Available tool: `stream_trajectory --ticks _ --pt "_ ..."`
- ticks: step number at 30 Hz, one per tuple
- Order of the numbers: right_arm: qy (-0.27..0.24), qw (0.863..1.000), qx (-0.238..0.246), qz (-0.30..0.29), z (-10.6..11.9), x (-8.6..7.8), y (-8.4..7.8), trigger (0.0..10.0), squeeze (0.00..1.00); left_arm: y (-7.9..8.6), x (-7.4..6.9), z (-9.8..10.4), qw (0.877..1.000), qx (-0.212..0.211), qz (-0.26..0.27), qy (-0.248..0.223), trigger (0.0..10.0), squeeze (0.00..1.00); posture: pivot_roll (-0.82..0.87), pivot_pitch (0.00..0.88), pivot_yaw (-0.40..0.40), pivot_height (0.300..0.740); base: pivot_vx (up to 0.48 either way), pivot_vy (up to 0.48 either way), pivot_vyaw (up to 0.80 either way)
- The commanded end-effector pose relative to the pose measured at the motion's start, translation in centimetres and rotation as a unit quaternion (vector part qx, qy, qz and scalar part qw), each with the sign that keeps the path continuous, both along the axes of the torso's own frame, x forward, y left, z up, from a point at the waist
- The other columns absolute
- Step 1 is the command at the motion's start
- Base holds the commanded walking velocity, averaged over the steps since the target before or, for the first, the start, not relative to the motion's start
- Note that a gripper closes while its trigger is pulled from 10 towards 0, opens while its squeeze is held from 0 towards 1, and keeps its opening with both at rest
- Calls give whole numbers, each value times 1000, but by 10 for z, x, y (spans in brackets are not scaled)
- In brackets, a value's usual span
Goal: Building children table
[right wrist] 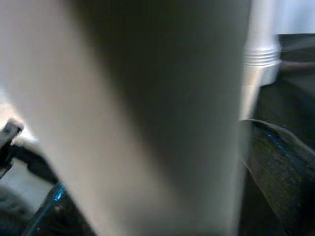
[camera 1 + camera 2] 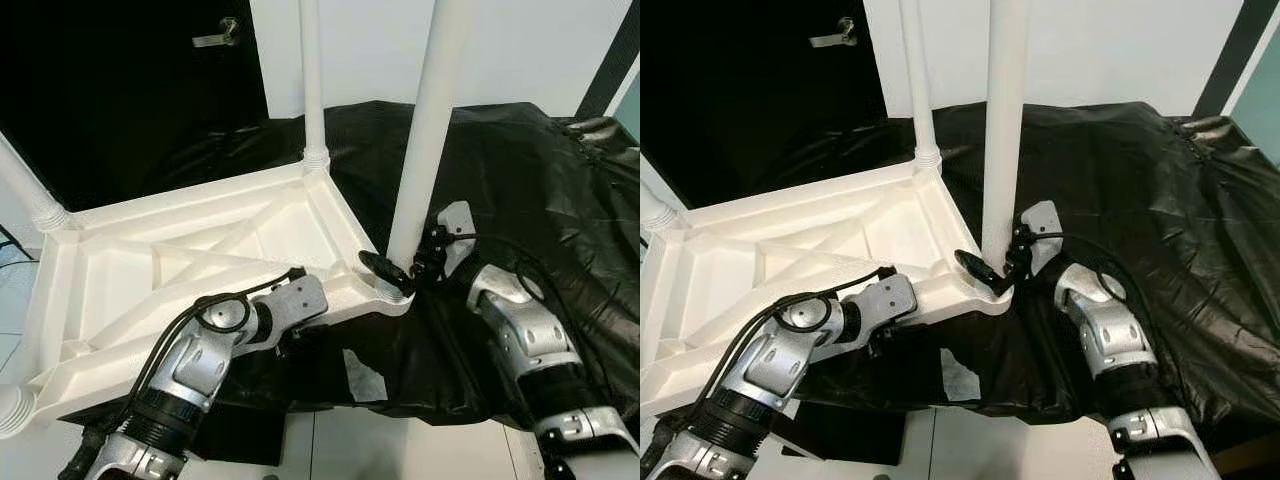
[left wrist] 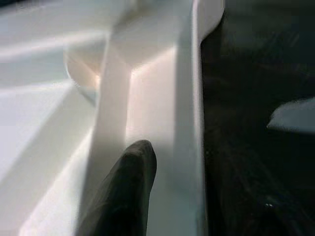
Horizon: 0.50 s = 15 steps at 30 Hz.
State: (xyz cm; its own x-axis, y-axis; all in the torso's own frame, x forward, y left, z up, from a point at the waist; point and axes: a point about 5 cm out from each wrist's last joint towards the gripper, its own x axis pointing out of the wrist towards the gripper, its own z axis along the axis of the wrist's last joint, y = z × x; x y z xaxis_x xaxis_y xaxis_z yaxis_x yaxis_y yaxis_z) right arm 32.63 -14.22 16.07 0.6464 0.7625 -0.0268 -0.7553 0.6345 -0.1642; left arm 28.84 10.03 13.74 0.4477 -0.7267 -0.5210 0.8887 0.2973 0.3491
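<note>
The white plastic table top [image 2: 150, 250] lies upside down on a black sheet [image 2: 520, 170], its ribbed underside facing up. White legs stand up from its corners: one at the far corner [image 2: 311, 80], one at the left [image 2: 25, 190], and a thick near one [image 2: 430, 120] at the front right corner. My right gripper [image 2: 405, 265] is shut around the base of that near leg, one black finger [image 2: 385, 268] curling across its front just above the socket. My left gripper [image 2: 303, 303] sits against the table top's front rim [image 3: 187, 123], partly hiding it.
A dark door with a metal handle [image 2: 218, 36] stands behind on the left, a white wall beyond it. A scrap of white paper [image 2: 365, 375] lies on the sheet by the front edge. Light floor [image 2: 400, 450] shows below the sheet.
</note>
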Motion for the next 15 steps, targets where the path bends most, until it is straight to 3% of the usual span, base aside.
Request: stream_trajectory --ticks 1,2,3,5,6,7,8,12,15 --pt "6 999 -16 29 -3 2 2 10000 0 0 -7 8 999 -31 -24 4 10000 0 -2 0 33 740 0 0 0" --pt "8 999 -22 35 -3 3 2 10000 0 -1 -9 11 999 -41 -33 3 10000 0 -1 0 32 740 0 0 0" --pt "11 999 -29 43 -4 4 2 9294 0 -2 -11 15 998 -58 -39 1 10000 0 3 0 27 740 0 0 0" --pt "11 999 -29 43 -4 4 2 9294 0 -2 -11 15 998 -58 -39 1 10000 0 3 0 27 740 0 0 0" --pt "14 998 -33 48 -5 5 1 2706 0 -3 -13 19 997 -71 -42 -11 10000 0 6 0 26 740 0 0 0" --pt "14 998 -33 48 -5 5 1 2706 0 -3 -13 19 997 -71 -42 -11 10000 0 6 0 26 740 0 0 0" --pt "16 998 -37 49 -6 7 1 0 0 -4 -14 23 995 -89 -40 -22 10000 0 11 0 20 740 0 0 0" --pt "23 998 -38 45 -9 10 -1 0 0 -1 -14 26 992 -119 -13 -50 10000 0 16 0 14 740 0 0 0" --pt "28 999 -33 31 -13 10 -2 0 0 4 -15 29 985 -164 14 -59 10000 0 12 0 14 740 0 0 0"
